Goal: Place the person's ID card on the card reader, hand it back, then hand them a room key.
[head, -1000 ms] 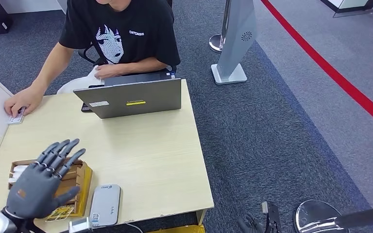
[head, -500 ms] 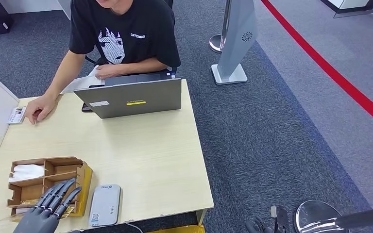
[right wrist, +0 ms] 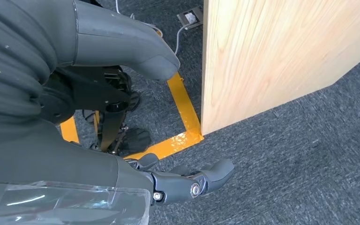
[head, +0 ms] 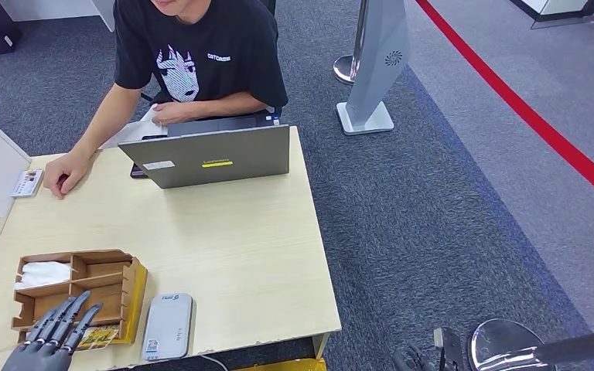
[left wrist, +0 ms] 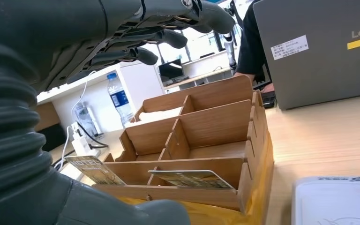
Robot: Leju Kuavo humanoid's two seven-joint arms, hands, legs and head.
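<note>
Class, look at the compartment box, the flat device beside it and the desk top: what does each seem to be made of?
Compartment box: thin unpainted wood, likely plywood; visible grain and slotted dividers in the left wrist view. Flat device: probably smooth matte plastic, light grey, with rounded corners. Desk top: pale wood-look surface with fine straight grain, possibly laminate rather than solid wood.

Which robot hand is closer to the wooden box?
Left. The left hand hovers just over the wooden box on the table; the right hand hangs down beside the table, above the carpet.
</note>
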